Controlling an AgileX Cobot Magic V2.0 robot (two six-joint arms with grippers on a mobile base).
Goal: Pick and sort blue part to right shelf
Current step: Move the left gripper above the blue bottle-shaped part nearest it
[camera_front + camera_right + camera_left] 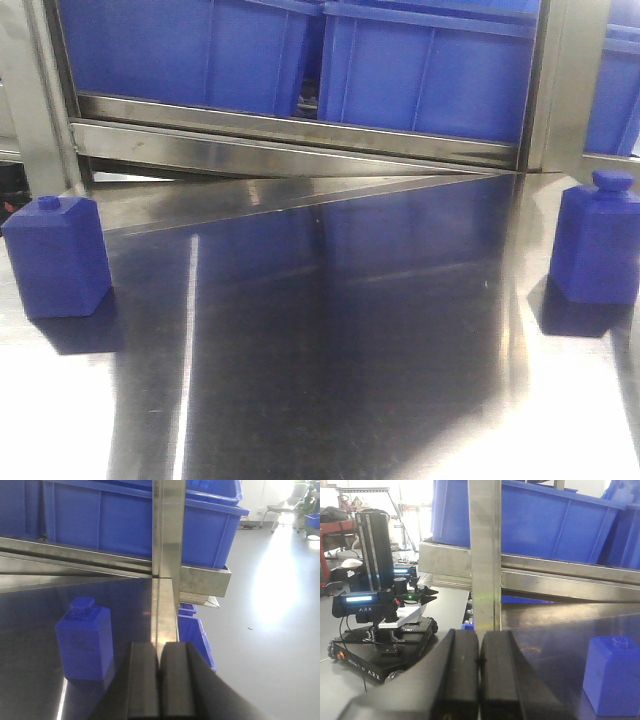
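Observation:
The blue part (58, 255), a small matte block with a tiny nub on top, stands upright at the left of the steel table (330, 340); its corner also shows low right in the left wrist view (612, 675). My left gripper (478, 632) is shut and empty, left of the part and apart from it. My right gripper (160, 647) is shut on nothing, just right of a similar blue block with a wider cap (85, 640) (598, 240). A stainless-steel shelf rack (300, 135) with large blue bins (420, 65) spans the back; which section is the right shelf I cannot tell.
Upright steel posts (485, 555) (167, 530) stand straight ahead of both grippers. A black ARX mobile robot (380, 625) sits on the floor to the left. A small blue bin (197, 635) sits below the table's right edge, with open floor beyond.

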